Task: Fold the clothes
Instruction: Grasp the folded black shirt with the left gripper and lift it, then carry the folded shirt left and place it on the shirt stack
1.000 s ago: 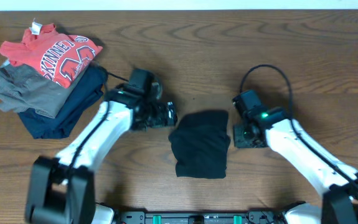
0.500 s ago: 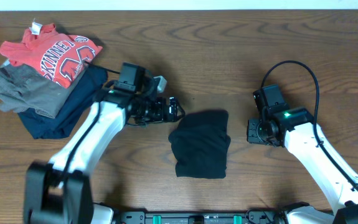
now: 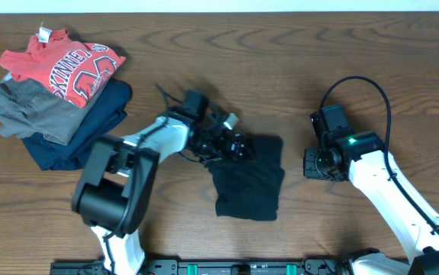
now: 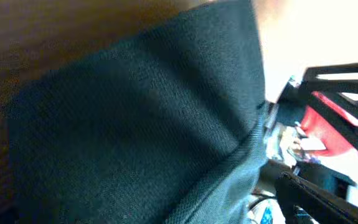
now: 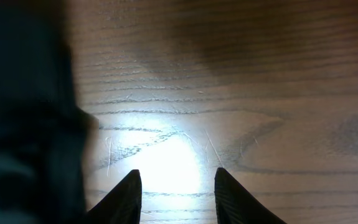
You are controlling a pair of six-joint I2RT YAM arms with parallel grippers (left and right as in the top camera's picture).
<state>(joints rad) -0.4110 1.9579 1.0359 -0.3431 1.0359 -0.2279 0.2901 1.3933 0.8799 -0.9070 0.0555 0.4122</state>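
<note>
The clothes (image 3: 246, 183), a black garment folded into a rough rectangle, lie flat at the middle of the table. My left gripper (image 3: 236, 147) is at its upper left corner, low over the fabric, and looks open. In the left wrist view the black fabric (image 4: 135, 118) fills most of the picture. My right gripper (image 3: 315, 163) hovers over bare wood just right of the garment. Its fingers are open (image 5: 177, 170) with only table between them, and the garment's edge (image 5: 23, 124) lies to their left.
A pile of folded garments sits at the back left: a red shirt with white lettering (image 3: 62, 69) on top, a grey one (image 3: 28, 111) and a navy one (image 3: 89, 130) beneath. The table's far edge (image 3: 219, 11) runs along the top.
My left arm has swung right and stretched out until its gripper reached the garment's upper left corner. My right gripper backed away to the right of the garment, then stayed still.
</note>
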